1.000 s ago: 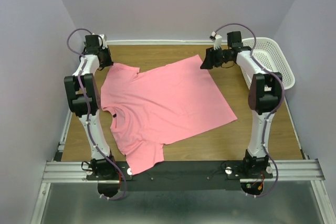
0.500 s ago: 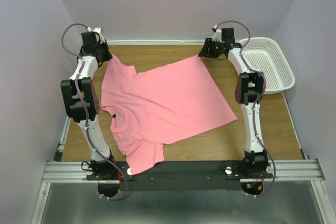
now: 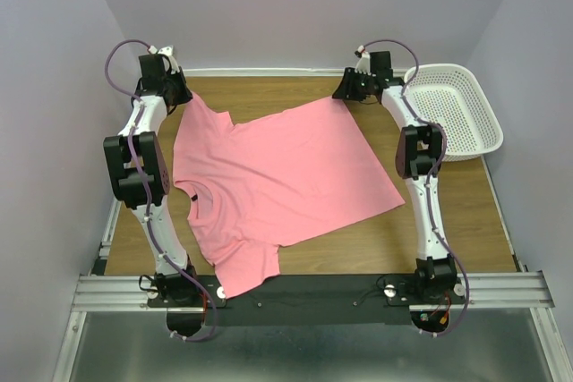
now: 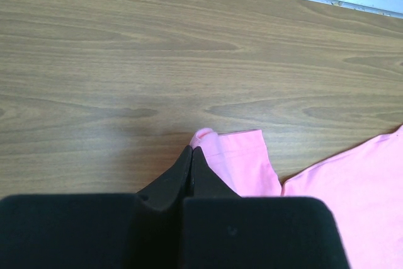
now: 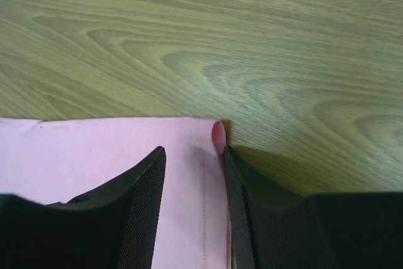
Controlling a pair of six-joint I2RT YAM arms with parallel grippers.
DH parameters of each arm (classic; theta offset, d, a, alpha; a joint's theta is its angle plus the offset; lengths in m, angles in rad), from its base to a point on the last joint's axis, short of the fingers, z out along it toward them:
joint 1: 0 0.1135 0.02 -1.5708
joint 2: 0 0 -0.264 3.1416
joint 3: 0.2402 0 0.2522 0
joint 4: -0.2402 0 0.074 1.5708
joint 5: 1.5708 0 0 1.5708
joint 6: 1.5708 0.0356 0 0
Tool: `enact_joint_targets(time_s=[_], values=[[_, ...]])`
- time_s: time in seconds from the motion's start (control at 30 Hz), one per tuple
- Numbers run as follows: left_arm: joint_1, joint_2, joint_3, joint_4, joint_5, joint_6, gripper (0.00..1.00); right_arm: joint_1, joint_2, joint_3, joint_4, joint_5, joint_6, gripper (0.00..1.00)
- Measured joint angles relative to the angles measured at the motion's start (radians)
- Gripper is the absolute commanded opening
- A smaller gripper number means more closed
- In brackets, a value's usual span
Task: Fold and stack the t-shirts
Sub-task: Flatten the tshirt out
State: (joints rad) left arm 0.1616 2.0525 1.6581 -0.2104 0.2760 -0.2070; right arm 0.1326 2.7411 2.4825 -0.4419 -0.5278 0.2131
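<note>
Now: left claw clamped on a sleeve, right claw astride a hem corner

From above, we see the shirt [image 3: 277, 176] spread open and unfolded on the table [image 3: 349, 220], lying a little askew. Its neck points to 9 o'clock and its hem to 3 o'clock. One sleeve reaches toward 11 o'clock. The other runs toward 6 o'clock, as far as the table's near edge.

Both arms are stretched to the far side of the table. The left claw [image 4: 191, 150] is at 11 o'clock of the shirt, on the far sleeve. In its own wrist view the two fingers are pressed together with no gap, and a small fold of pink cloth is nipped at their tips. The rest of the sleeve slopes down from the raised claw, running off toward 4 o'clock in that view.

The right claw [image 5: 194, 152] is at 1 o'clock of the shirt, down on the far hem corner. Its jaws stand apart, with the corner and its stitched seam lying between them. The corner's edge is puckered up against the inner face of the finger on the 3 o'clock side. We cannot tell whether the other finger touches the cloth.

The basket [image 3: 452, 109] sits at 2 o'clock on the table, just beyond the right arm and clear of the shirt.
</note>
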Motion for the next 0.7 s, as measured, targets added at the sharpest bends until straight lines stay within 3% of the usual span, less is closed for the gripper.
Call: enact_joint_targets(time_s=[0.33,0.63,0.7], values=[[0.0,0.0,0.0,0.0,0.008,0.0,0.0,0.004,0.019,0.018,0.008,0.0,0.006,0.27],[0.0,0.0,0.0,0.0,0.009,0.0,0.0,0.004,0.055,0.066,0.01,0.004,0.0,0.01],[0.0,0.0,0.0,0.0,0.009,0.0,0.0,0.004,0.06,0.069,0.014,0.004,-0.002,0.01]])
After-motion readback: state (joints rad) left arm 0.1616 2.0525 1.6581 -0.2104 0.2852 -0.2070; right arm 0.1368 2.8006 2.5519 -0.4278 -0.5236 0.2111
